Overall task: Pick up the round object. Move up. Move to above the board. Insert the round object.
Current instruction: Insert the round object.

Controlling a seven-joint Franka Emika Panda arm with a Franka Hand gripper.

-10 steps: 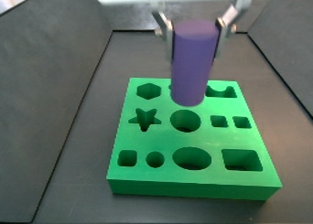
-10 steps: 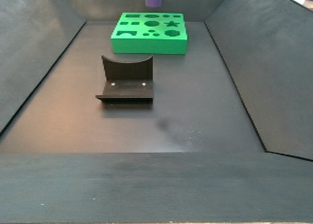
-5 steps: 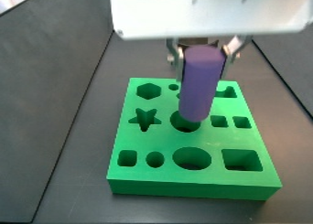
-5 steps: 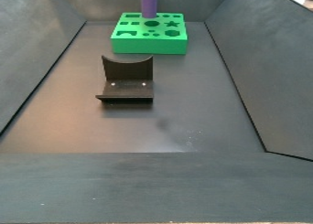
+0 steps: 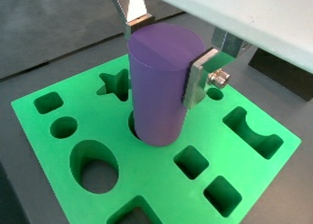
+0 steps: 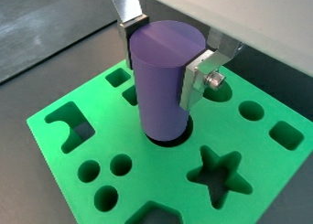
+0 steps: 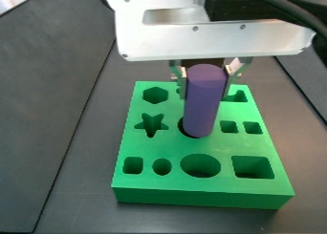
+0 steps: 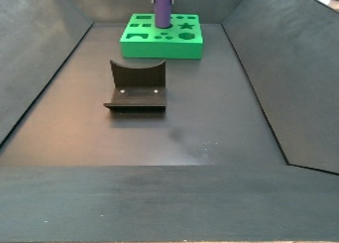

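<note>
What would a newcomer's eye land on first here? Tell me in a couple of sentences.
First, the purple cylinder, held upright with its lower end just above the round hole at the middle of the bright green board, which sits at the far end of the dark bin in a side view. The gripper grips the cylinder's upper part between its silver fingers. Nearer the bin's middle stands the dark fixture, alone on the floor.
</note>
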